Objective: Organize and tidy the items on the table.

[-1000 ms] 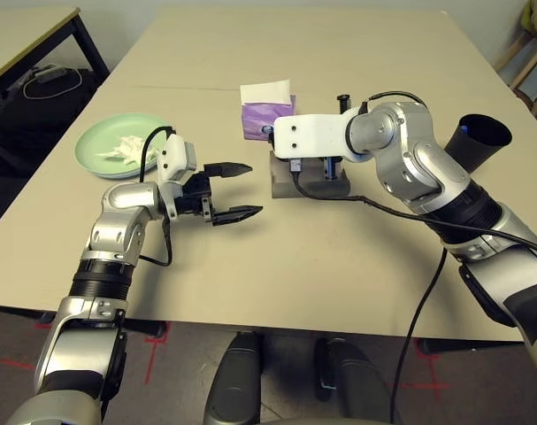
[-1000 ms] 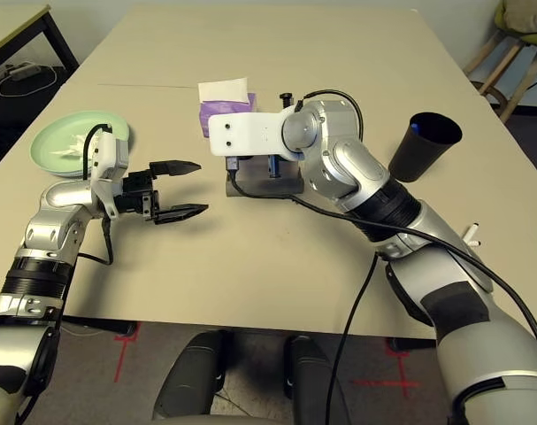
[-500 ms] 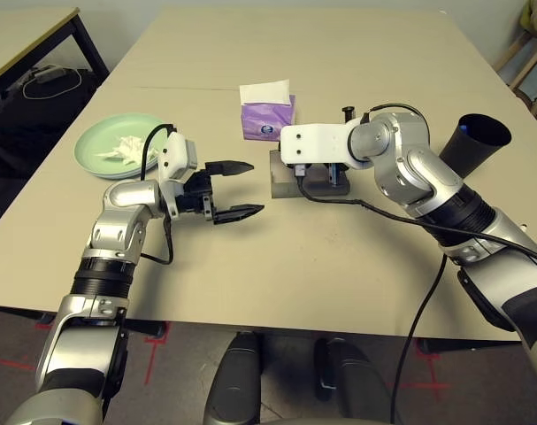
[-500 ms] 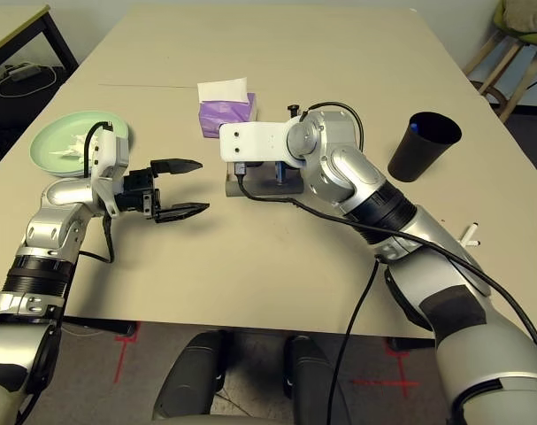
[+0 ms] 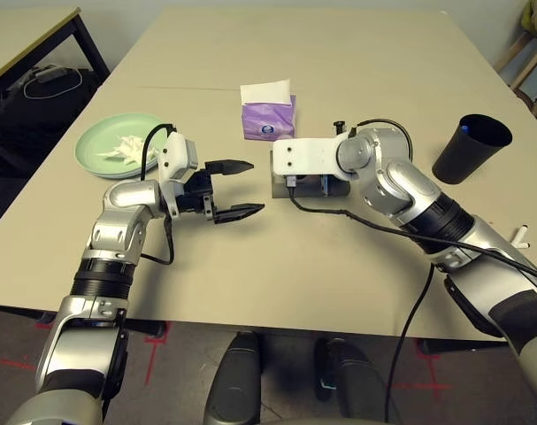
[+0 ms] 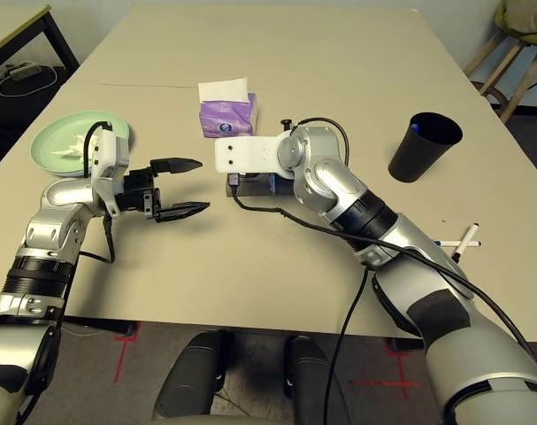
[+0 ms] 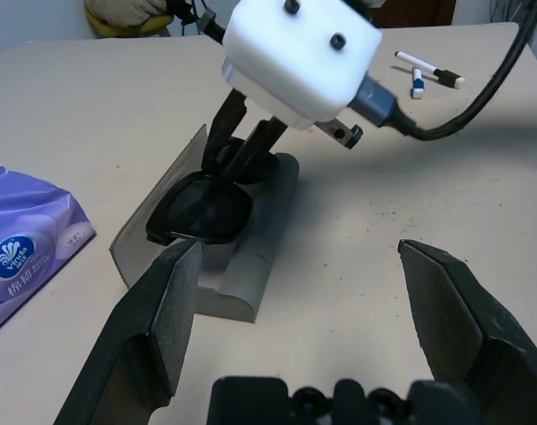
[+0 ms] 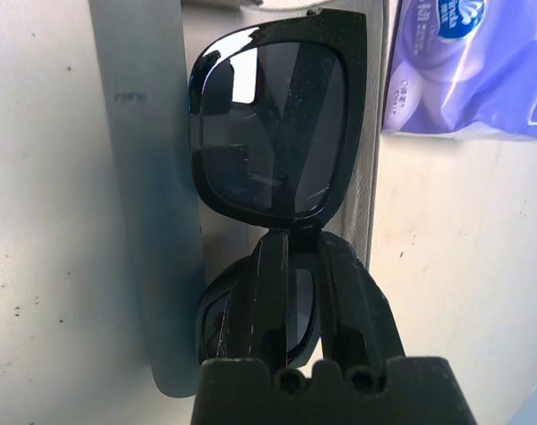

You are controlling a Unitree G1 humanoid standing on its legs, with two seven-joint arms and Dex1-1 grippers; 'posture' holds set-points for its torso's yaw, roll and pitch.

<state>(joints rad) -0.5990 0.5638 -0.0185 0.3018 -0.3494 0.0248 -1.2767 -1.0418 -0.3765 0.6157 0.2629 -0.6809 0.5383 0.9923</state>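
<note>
Sunglasses going into the open case on the table

The table is wide and beige; near its middle lies the grey case, open, beside the purple tissue pack. The right gripper is clamped on the bridge of the sunglasses, between the two lenses, and holds them in the trough of the case. The left gripper hovers to the left of the case with its fingers wide apart and holds nothing. The sunglasses are black, glossy, with big square dark lenses. I judge them light and stiff but slippery and easy to scratch, so the bridge is a safe place to hold, not the lenses. The case looks rigid and light; it may slide when pushed.
</note>
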